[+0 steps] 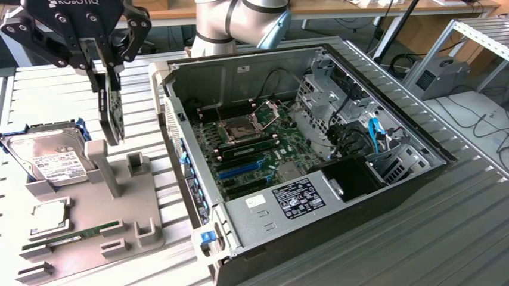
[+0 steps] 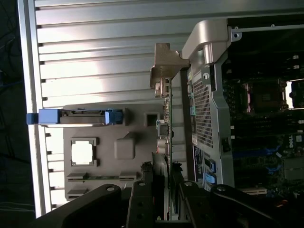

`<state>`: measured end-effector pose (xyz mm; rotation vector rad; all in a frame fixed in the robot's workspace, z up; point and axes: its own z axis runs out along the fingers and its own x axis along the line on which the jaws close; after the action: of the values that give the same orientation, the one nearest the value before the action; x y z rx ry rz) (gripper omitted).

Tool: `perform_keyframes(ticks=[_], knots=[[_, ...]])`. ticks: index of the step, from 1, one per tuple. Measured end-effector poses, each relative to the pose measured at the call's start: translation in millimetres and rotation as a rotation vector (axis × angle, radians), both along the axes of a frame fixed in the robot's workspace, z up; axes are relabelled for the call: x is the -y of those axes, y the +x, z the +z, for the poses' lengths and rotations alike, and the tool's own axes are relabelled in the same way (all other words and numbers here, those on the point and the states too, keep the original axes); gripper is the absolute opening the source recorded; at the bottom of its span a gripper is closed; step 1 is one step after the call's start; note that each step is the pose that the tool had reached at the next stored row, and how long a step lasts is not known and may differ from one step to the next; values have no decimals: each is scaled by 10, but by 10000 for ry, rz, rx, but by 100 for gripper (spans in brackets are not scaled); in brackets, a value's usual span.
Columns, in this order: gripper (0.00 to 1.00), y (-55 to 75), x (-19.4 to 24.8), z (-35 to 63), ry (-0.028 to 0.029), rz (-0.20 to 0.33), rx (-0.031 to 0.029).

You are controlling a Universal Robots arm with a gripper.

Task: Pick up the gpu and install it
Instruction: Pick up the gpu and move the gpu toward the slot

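Claw: the claw [image 1: 102, 72] is partly closed, its fingers pinching the upper edge of the graphics card [image 1: 109, 116]. From the wrist view the two fingers sit on either face of the card [image 2: 167, 124].

Card: it hangs straight down below the claw, edge towards me. It is upright, with its silvery bracket [image 2: 166, 66] at the end away from the fingers.

Where it hangs: at the exterior view's left, over the far part of the grey holder [image 1: 119, 208], beside the hard drive [image 1: 52, 161] and close to the open computer case [image 1: 350, 238].

Clearance: the card's lower edge looks to be just above the holder's tall post [image 1: 99, 161]. I cannot quite tell from here whether it is fully free of it.

Step in hand: I'd judge the card is being carried from the holder towards the case.

Doing it well: keep the card hanging plumb and the pinch steady so it cannot swing. Keep it high enough to clear the post and the case's near wall. Line its long edge up with the blue slots [image 1: 238, 170] on the board, bracket towards the case's rear panel.

Risk: a thin card held by one edge could twist in the fingers if it brushes anything.
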<state>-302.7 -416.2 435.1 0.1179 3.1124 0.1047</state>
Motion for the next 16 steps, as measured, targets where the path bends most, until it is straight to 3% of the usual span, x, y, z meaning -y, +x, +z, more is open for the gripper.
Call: perform_keyframes(ticks=[16], knots=[[26,49,0,-2,1,0,0]])
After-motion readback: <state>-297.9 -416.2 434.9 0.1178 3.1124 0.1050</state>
